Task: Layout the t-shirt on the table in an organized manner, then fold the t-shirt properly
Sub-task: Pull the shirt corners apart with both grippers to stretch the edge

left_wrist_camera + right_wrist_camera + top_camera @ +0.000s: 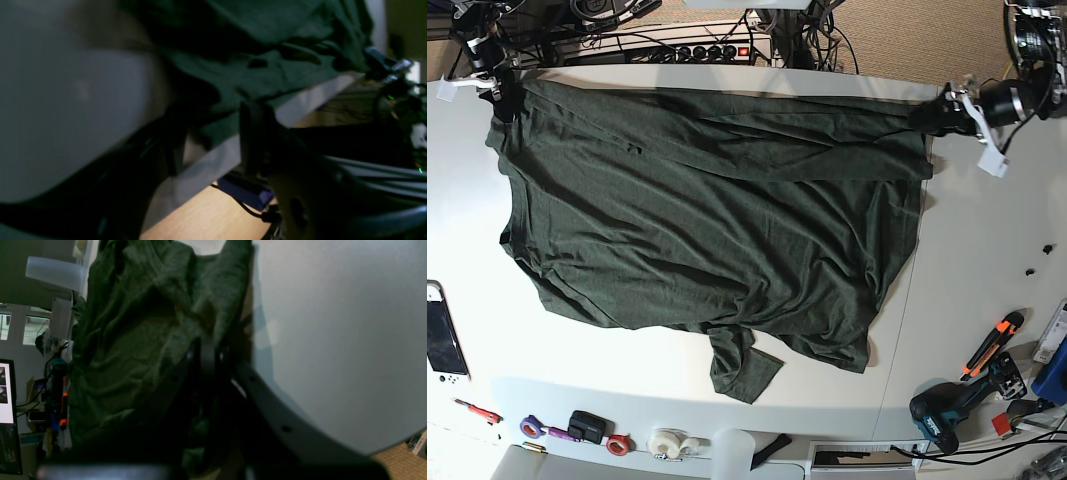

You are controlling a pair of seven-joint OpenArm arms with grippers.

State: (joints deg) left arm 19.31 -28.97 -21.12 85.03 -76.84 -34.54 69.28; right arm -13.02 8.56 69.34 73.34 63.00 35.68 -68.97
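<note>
The dark green t-shirt (707,220) lies spread on the white table (987,250), creased, with one sleeve folded out at its near edge. My right gripper (505,100) is at the far left corner of the cloth. In the right wrist view its fingers (206,350) are shut on a bunched fold of the t-shirt (133,340). My left gripper (937,113) is at the far right corner. In the left wrist view, which is dark and blurred, the gripper's (215,115) jaws stand apart at the table's edge (300,103) with the t-shirt's hem (253,66) between them.
A drill (947,410) and an orange-handled tool (992,345) lie at the near right. Tape rolls (667,442) and a red screwdriver (477,410) line the front edge. A black handheld device (445,335) is at the left. A power strip (707,50) and cables sit behind the table.
</note>
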